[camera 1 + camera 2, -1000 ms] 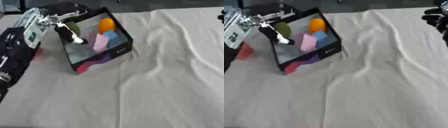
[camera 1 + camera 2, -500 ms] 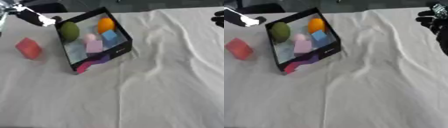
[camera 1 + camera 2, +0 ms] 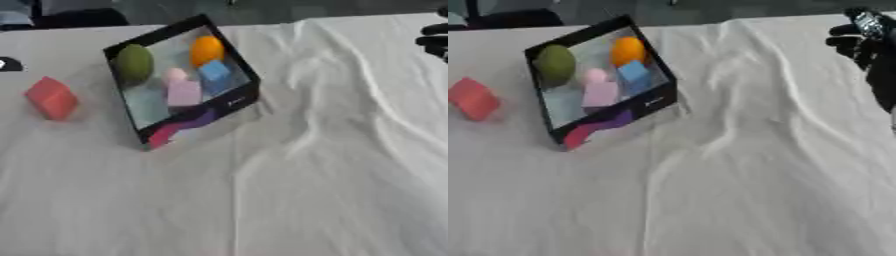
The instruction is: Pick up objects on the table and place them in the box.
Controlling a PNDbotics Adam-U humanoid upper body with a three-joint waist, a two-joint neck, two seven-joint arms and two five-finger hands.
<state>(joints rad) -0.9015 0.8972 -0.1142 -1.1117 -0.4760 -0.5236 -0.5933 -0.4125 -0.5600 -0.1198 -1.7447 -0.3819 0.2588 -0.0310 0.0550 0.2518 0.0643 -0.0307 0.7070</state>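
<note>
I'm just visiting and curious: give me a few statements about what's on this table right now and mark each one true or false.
1. The green round object lies inside the box. True.
2. The red block is in the box too. False: it sits on the white cloth, to the left of the box.
3. An orange object sits in the box, near its far corner. True.
4. The right hand is holding the blue cube. False: that hand is at the right edge, far from the box, and the cube lies inside the box.
5. The box is white. False: its walls are black.
</note>
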